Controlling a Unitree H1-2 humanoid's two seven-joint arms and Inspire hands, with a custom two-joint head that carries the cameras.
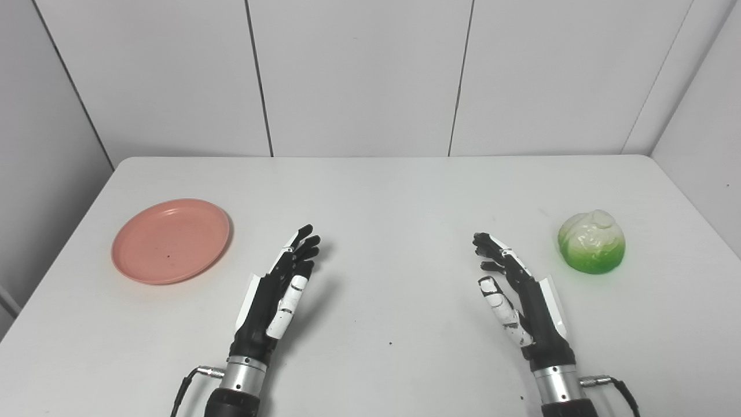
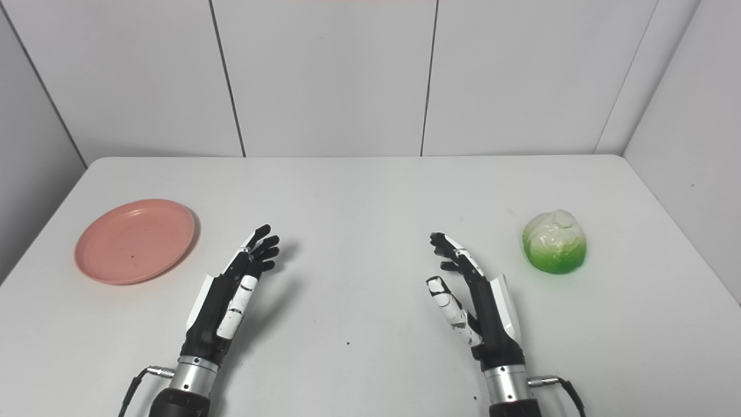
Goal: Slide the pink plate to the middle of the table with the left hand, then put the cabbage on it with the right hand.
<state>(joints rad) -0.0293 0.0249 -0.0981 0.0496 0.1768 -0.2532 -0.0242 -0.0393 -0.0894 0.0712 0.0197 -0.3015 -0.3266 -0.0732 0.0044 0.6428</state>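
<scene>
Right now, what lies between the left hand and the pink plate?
Nothing: only bare white table separates the left hand from the pink plate, as both eye views show.

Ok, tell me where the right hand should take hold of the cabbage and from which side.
Probably from above, fingers and thumb wrapped around the green lower sides of the cabbage. It sits as a rounded dome, flat side down on the table, with no stem or edge to pinch. The right hand, open, lies to its left, so come over from that side.

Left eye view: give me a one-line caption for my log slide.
Both hands, left and right, open and empty; pink plate at table's left, cabbage at right, neither touched.
</scene>
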